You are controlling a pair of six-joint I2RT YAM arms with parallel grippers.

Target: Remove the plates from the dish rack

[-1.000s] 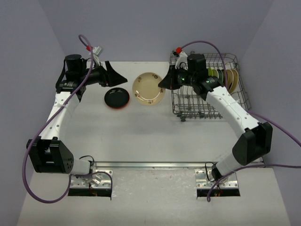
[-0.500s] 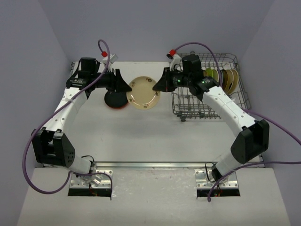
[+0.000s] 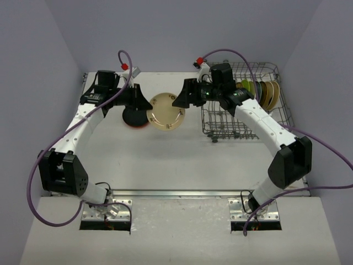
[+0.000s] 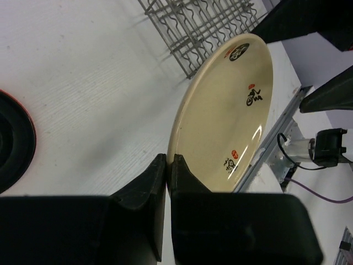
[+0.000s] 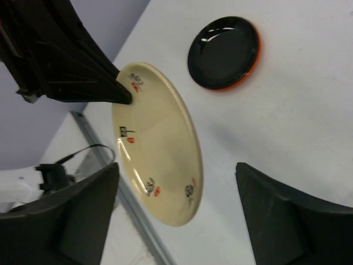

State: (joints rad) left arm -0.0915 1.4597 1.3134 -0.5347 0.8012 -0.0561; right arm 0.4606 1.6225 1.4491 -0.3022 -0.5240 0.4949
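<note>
Start at the left. Your left end effector (image 4: 166, 163) is pinched tight on the rim of the tan plate (image 3: 164, 111). It holds the plate tilted, and it looks to be up off the tabletop (image 3: 165, 160).

The black plate (image 5: 223, 52) with the orange-red rim lies flat on the tabletop. It is just beside the tan plate, at its 9 o'clock, under the left arm. That one is done.

At 3 o'clock from the tan plate is your right end effector (image 3: 182, 98). Its fingers are spread wide and hold nothing. The plate's far edge sits between them, but they do not seem to touch it.

Further right stands the dish rack (image 3: 231, 124). More plates (image 3: 259, 91) stand on edge in it, up at its 1 o'clock corner. You can see green, yellow and tan ones, but they are too close together to count.

So the job looks less than half done: one plate down, one in hand, and a row left in the rack.

Watch two things. The black plate is right by the spot where the tan plate may go down, so they could bump. The open right fingers are also very near the tan plate.
</note>
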